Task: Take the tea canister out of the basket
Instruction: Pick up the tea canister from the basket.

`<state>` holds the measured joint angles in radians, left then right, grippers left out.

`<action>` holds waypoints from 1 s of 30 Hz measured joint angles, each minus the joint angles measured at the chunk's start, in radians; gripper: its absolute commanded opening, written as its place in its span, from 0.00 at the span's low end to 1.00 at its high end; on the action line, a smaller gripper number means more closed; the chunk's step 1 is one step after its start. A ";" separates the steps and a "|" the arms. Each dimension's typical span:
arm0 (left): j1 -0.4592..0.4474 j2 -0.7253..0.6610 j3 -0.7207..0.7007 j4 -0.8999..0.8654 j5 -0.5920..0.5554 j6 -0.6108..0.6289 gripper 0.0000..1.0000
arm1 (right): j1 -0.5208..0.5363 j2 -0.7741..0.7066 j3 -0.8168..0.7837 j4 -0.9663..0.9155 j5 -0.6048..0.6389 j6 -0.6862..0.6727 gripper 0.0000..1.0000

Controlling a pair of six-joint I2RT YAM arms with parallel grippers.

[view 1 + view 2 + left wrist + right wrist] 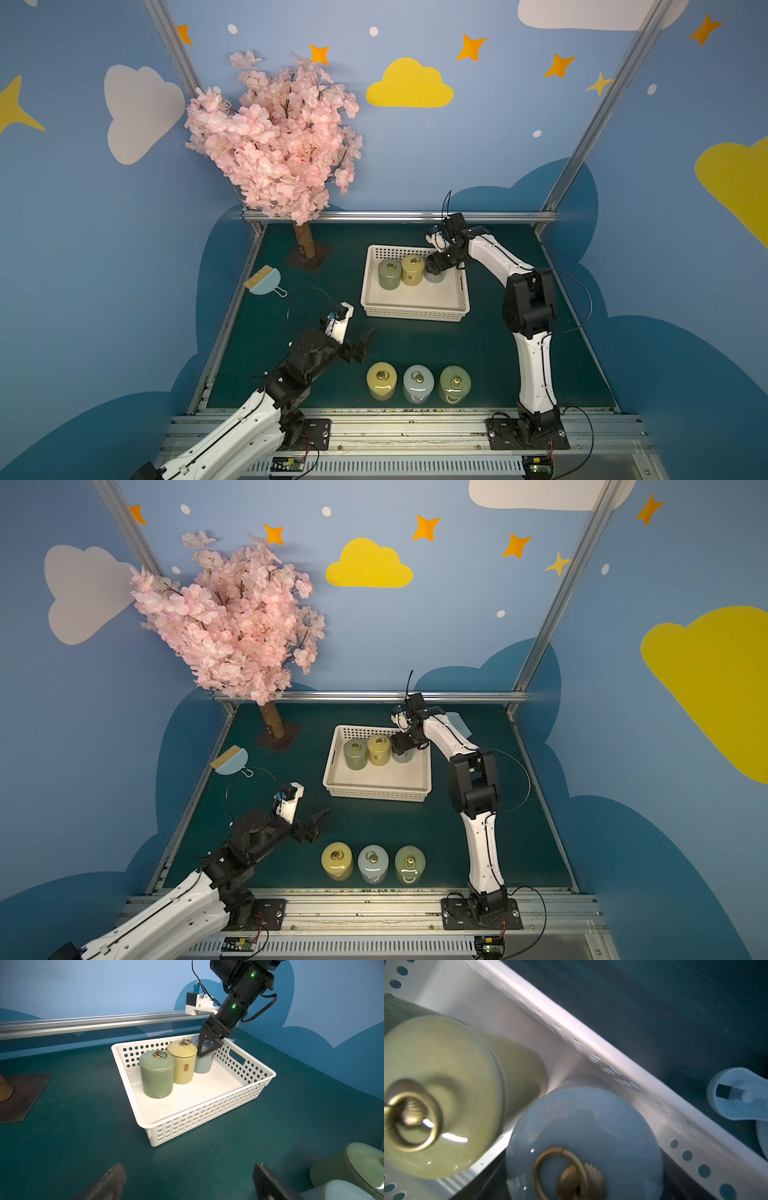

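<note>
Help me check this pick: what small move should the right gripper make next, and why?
Probably close fully on the light-blue canister. The right gripper straddles its top in the basket corner, but a firm grip isn't evident, and the yellow canister stands close beside, so lifting now seems risky.

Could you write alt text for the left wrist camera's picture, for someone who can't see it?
A white basket on a green table holds three lidded jars in a row: a green jar, a yellow jar and a blue jar. The right arm's black end effector sits around the blue jar's top; a grip cannot be confirmed.
</note>
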<state>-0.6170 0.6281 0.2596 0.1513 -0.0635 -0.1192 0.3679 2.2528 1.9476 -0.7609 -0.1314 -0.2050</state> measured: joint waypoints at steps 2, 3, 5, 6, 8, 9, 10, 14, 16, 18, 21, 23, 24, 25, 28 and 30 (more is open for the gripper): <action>0.000 0.001 0.000 0.000 0.000 0.000 1.00 | 0.000 0.000 0.000 0.000 0.001 0.004 0.62; 0.000 0.002 0.000 0.000 0.000 0.000 1.00 | 0.000 0.000 0.000 0.000 0.002 0.007 0.61; 0.000 0.002 0.000 0.000 0.000 0.000 1.00 | 0.000 0.000 0.000 0.000 0.003 0.014 0.61; 0.000 0.002 0.000 0.000 0.000 0.000 1.00 | 0.000 -0.002 0.000 -0.001 0.005 0.017 0.61; 0.000 0.002 0.000 0.000 0.000 0.000 1.00 | 0.000 -0.003 0.000 -0.005 0.011 0.023 0.61; 0.000 0.002 0.000 0.000 0.000 0.000 1.00 | 0.001 -0.004 0.000 -0.008 0.015 0.026 0.61; 0.000 0.002 0.000 0.000 0.000 0.000 1.00 | 0.002 -0.005 0.000 -0.013 0.019 0.029 0.61; 0.000 0.001 0.000 0.000 0.000 0.000 1.00 | 0.009 -0.014 -0.002 -0.036 0.039 0.043 0.61; 0.000 0.000 0.000 0.000 0.000 0.000 1.00 | 0.011 -0.028 -0.009 -0.050 0.047 0.049 0.61; 0.000 -0.001 0.000 0.000 -0.001 0.000 1.00 | 0.013 -0.049 -0.018 -0.064 0.051 0.054 0.61; 0.000 -0.003 0.000 0.000 -0.005 0.000 1.00 | 0.015 -0.088 -0.024 -0.080 0.058 0.068 0.61; 0.000 -0.007 0.000 0.000 -0.007 0.000 1.00 | 0.016 -0.115 -0.026 -0.083 0.061 0.073 0.61; 0.000 -0.010 0.000 0.000 -0.008 0.000 1.00 | 0.017 -0.130 -0.028 -0.083 0.063 0.076 0.61; 0.000 -0.011 0.000 0.000 -0.008 0.000 1.00 | 0.018 -0.143 -0.030 -0.085 0.064 0.078 0.61; 0.000 -0.016 0.000 0.000 -0.011 -0.001 1.00 | 0.021 -0.183 -0.036 -0.092 0.063 0.085 0.61; 0.000 -0.018 0.000 0.000 -0.012 -0.001 1.00 | 0.023 -0.202 -0.039 -0.100 0.063 0.089 0.61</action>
<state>-0.6170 0.6106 0.2596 0.1513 -0.0753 -0.1204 0.3912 2.0510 1.9091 -0.8604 -0.0689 -0.1158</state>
